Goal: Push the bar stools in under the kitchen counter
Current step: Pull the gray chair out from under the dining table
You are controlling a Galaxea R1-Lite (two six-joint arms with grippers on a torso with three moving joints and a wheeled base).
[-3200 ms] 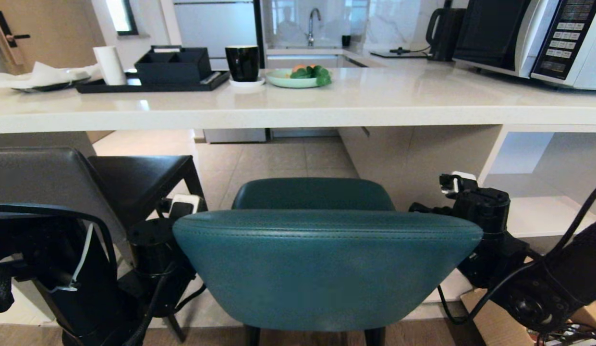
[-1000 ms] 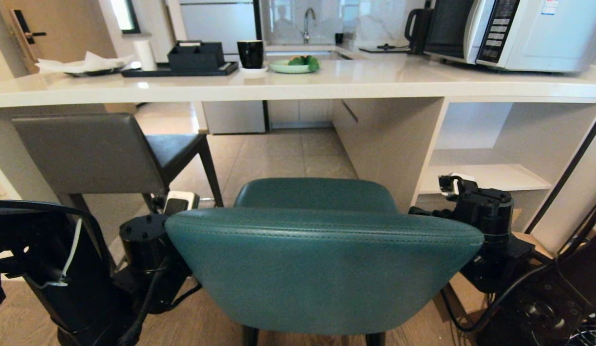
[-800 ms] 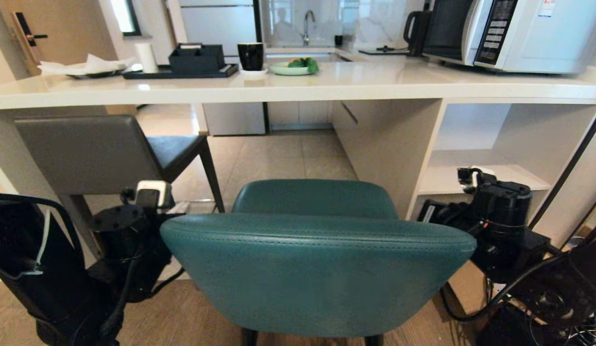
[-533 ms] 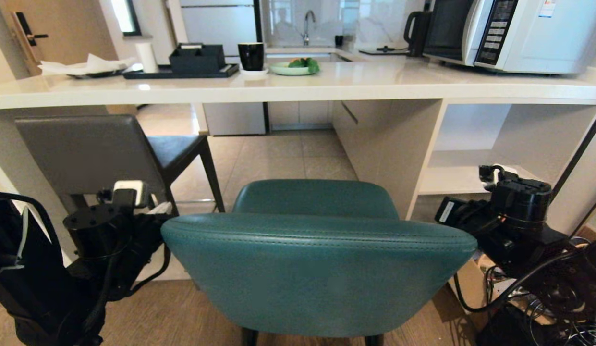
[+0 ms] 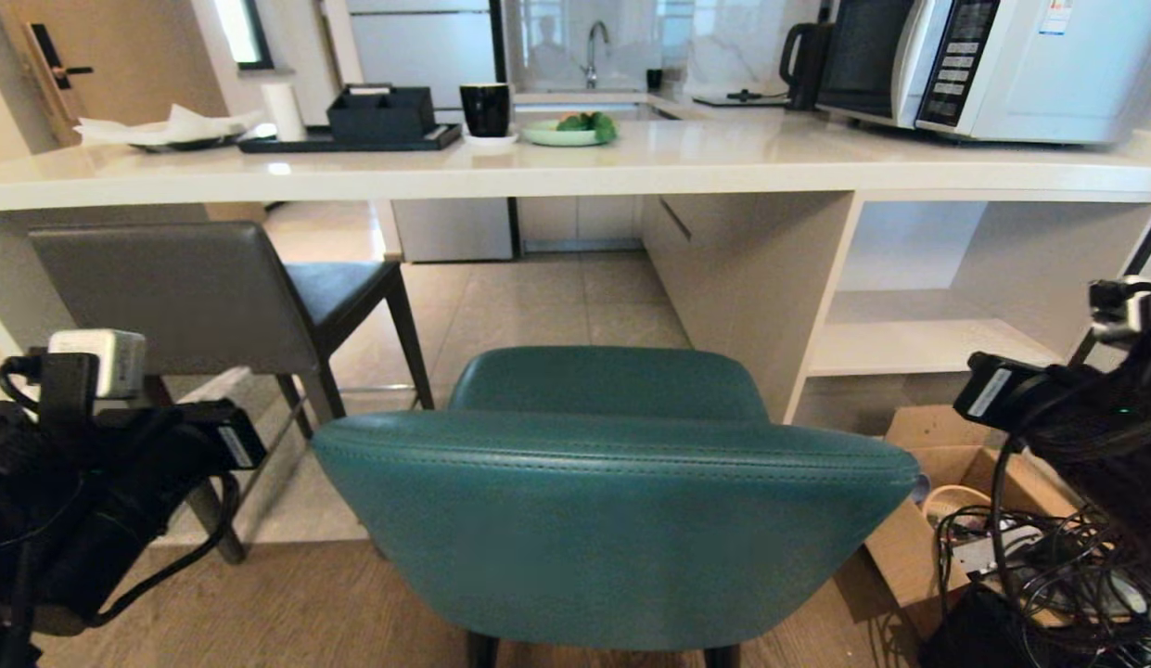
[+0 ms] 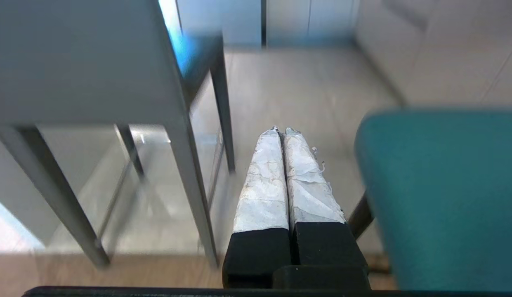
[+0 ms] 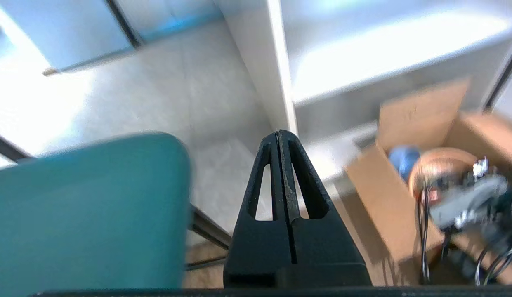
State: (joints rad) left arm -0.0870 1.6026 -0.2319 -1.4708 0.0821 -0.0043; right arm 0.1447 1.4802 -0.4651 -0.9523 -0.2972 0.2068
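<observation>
The teal bar stool stands right in front of me, back towards me, out from the kitchen counter. The dark grey bar stool stands to its left, its seat under the counter's edge. My left arm is at the lower left; its gripper, with white-wrapped fingers, is shut and empty between the grey stool and the teal stool. My right arm is at the far right; its black gripper is shut and empty, to the right of the teal stool.
A microwave, kettle, black cup, green plate and black tray stand on the counter. White open shelves fill its right end. A cardboard box with cables sits on the floor below them.
The view first backed away from the counter, with the teal stool keeping its place in it. Since then both arms have swung outward and back from the stool's sides, grippers still shut.
</observation>
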